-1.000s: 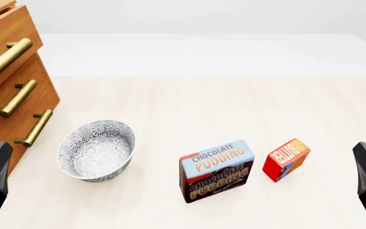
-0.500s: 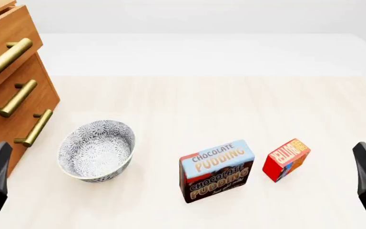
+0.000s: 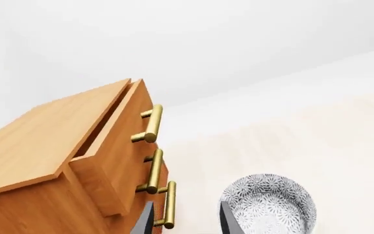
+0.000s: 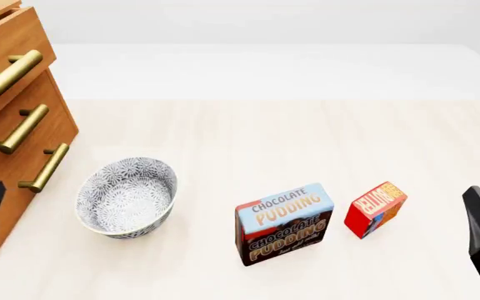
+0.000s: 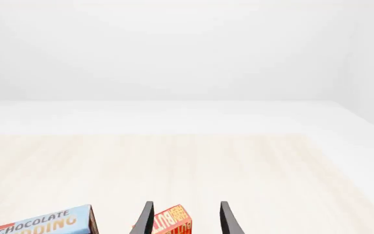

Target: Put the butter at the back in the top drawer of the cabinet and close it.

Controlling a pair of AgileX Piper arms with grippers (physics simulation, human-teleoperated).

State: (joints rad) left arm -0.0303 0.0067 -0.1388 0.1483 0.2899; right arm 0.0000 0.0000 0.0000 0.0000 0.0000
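1. The butter (image 4: 375, 209) stands on the tabletop (image 4: 290, 131) toward the near right corner, tipped a little on one edge, its red lettered face turned up and toward the arms. It is a small cardboard-looking box with flat faces and square corners, so I would judge it light and fairly stiff, though a hard squeeze might dent it.
2. The best hold looks to be across its two long flat sides, with the fingers closing on the narrow width; the smooth printed faces could be slippery, so a centred grip seems safer than one near a corner.
3. Just beside it, toward the left edge, stands the larger chocolate pudding box (image 4: 285, 223); the two are close but apart, which leaves little room for a finger on that side.
4. The right gripper (image 5: 183, 219) hangs near the butter at the near edge, its fingers spread apart with nothing between them; in the right wrist view the box sits in line with the gap.
5. Further left a patterned bowl (image 4: 127, 196) rests near the cabinet (image 3: 37, 161).
6. The cabinet stands at the left edge. Its top drawer (image 3: 112, 141) is pulled partly out, its brass handle (image 3: 149, 125) free.
7. The left gripper (image 3: 185, 219) hovers by the cabinet's lower drawers, fingers apart and empty.
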